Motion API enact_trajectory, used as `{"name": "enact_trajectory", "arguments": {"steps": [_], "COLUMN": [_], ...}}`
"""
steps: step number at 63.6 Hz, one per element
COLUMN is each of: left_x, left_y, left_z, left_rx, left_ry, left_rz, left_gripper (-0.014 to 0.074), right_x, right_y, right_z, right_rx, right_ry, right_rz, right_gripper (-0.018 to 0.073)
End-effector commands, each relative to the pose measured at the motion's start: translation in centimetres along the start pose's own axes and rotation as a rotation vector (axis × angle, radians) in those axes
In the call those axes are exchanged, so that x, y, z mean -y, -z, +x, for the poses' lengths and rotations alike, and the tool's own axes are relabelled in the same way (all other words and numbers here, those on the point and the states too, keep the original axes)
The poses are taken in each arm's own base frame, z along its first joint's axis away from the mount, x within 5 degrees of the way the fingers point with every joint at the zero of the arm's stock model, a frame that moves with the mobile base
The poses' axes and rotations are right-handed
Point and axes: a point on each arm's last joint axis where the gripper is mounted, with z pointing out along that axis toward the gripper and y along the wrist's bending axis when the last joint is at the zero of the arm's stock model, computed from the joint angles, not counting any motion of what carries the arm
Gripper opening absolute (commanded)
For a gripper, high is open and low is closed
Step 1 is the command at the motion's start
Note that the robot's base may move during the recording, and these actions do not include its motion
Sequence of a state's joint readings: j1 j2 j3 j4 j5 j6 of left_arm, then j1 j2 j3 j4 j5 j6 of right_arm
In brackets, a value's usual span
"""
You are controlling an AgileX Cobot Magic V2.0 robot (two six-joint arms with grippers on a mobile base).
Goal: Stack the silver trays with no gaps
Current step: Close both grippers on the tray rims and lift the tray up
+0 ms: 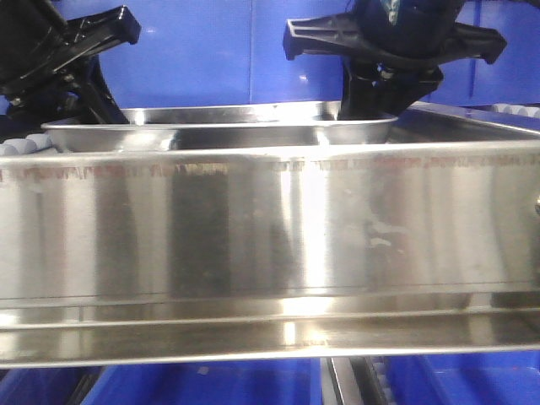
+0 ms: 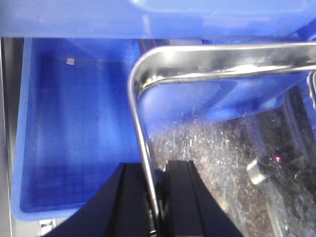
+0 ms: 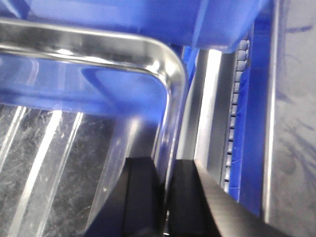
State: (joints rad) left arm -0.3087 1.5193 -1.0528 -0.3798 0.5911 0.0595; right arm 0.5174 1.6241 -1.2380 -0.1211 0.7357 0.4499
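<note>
A silver tray (image 1: 221,135) hangs level behind the steel band, held at both short ends. My left gripper (image 1: 91,99) is at its left end and my right gripper (image 1: 371,99) at its right end. In the left wrist view the left gripper (image 2: 157,197) is shut on the tray's left rim (image 2: 140,123), one finger inside and one outside. In the right wrist view the right gripper (image 3: 165,197) is shut on the tray's right rim (image 3: 174,113) in the same way. I cannot tell whether another tray lies beneath it.
A long flat steel band (image 1: 270,228) with a bolt head (image 1: 537,202) at its right end fills the foreground. Blue plastic crates stand behind (image 1: 211,51) and below (image 2: 74,138). A roller rail (image 3: 234,113) runs beside the tray's right end.
</note>
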Motion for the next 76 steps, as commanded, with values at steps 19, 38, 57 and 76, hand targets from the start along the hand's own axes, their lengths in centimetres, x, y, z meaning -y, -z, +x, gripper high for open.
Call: {"name": "enact_trajectory", "arguments": {"steps": [19, 38, 57, 76], "left_x": [1.7, 2.8, 4.0, 4.2], "left_y": [6.7, 11.9, 15.4, 15.5], "left_z": [-1.0, -1.4, -3.3, -3.2], "left_rx": [0.253, 0.445, 0.557, 0.539], "left_ry": [-0.061, -0.085, -0.115, -0.145], "left_rz": [0.048, 0.083, 0.113, 0.098], "left_gripper": [-0.0017, -0.0017, -0.0017, -0.0017], "right_x": [0.5, 0.7, -1.3, -1.6], "right_y": [5.7, 10.4, 13.2, 15.4], "right_z": [-0.7, -0.9, -0.2, -1.5], "right_rx": [0.155, 0.346, 0.476, 0.547], "right_ry": [0.052, 0.042, 0.084, 0.056], "right_rz": [-0.012, 0.022, 0.009, -0.023], "right_gripper": [-0.006, -0.006, -0.006, -0.006]}}
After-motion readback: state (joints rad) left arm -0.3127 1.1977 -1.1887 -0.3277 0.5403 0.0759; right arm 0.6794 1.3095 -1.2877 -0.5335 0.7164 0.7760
